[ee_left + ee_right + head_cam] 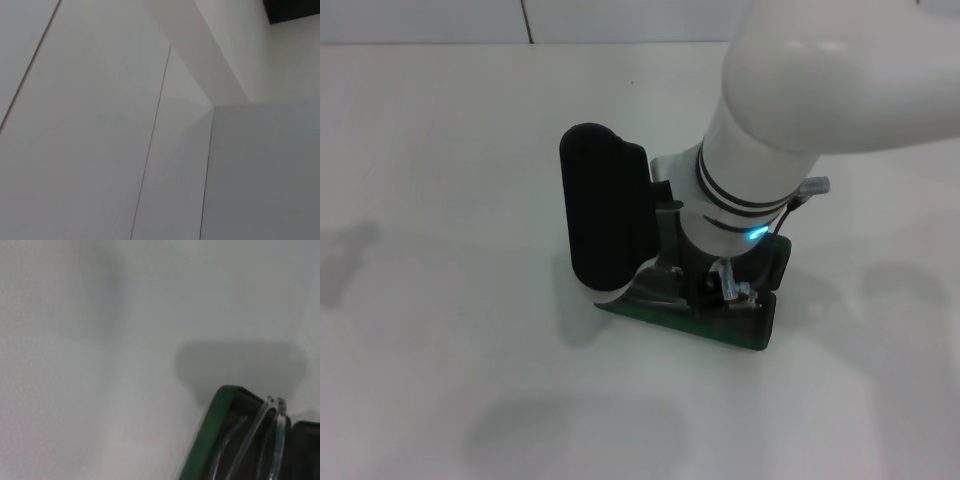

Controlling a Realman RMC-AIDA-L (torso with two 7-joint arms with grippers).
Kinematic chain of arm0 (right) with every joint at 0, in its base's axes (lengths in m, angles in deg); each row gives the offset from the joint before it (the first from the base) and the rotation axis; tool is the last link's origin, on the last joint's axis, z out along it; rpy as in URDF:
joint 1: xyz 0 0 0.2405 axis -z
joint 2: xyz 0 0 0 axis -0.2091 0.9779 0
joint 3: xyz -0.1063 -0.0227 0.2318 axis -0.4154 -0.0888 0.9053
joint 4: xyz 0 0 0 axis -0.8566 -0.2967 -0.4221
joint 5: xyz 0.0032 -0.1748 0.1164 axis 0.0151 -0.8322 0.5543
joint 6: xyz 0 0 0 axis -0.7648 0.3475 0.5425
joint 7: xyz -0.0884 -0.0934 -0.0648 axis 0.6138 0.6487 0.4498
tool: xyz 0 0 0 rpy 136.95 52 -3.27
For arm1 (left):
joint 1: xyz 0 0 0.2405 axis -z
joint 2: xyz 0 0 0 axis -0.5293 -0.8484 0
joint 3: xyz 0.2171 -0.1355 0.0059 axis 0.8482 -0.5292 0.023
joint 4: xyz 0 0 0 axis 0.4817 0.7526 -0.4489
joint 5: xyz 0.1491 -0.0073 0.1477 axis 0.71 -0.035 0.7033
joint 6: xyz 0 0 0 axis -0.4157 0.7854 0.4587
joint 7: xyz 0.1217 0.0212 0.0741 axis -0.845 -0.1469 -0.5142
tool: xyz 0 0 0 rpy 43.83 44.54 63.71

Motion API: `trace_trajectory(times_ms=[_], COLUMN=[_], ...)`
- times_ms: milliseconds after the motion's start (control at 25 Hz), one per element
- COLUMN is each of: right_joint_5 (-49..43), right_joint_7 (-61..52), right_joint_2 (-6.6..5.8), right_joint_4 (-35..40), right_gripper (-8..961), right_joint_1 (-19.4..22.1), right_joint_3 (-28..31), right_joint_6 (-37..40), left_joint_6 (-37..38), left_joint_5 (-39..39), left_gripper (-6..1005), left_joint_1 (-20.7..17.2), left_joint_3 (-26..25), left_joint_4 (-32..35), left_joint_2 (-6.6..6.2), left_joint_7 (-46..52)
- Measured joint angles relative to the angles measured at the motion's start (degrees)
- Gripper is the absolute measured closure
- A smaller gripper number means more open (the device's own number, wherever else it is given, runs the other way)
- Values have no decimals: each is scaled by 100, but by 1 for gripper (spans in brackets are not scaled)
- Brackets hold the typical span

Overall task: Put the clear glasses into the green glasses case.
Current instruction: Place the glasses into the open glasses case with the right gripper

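From the head camera, my right arm's white forearm and wrist covered most of what I needed to see. The right tool (pixel 720 285) sat low over the green glasses case (pixel 740 335) on the white counter (pixel 440 200), and I could not tell whether its fingers were apart or together, since the wrist and a black housing hid them. Only the case's near green edge showed below the tool, with the black housing standing just beside the tool on the left.

The right wrist camera caught one rounded corner of the case (pixel 207 440), cut off by the frame: a green rim around a dark lining. The clear glasses (pixel 265 440) lay inside it, colourless, with thin clear arms and a small hinge visible near the rim; the rest ran out of view.

The left tool appeared nowhere; its wrist camera showed only pale blank surfaces.
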Motion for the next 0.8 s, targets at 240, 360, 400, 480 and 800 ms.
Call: trace_trajectory(times_ms=[240,360,400,480,800], right_joint_5=[43,39,30,4,-1], right_joint_7=[-19,-20,-20,-20,-15], right_joint_2=[0,0,0,0,0], right_joint_4=[33,68,77,90,94], right_gripper=[824,822,822,821,817], right_joint_1=[-17,-18,-18,-22,-73], right_joint_3=[-99,-103,-104,-108,-156], right_joint_6=[-15,-23,-24,-25,-46], left_joint_6=[176,176,176,176,176], left_joint_5=[-69,-69,-70,-69,-66], left_gripper=[928,928,928,928,927], left_joint_1=[-19,-45,-53,-65,-88], left_joint_3=[-51,-60,-61,-62,-63], left_joint_4=[0,0,0,1,6], left_joint_2=[-23,-24,-24,-19,-17], left_joint_7=[7,5,2,-6,-55])
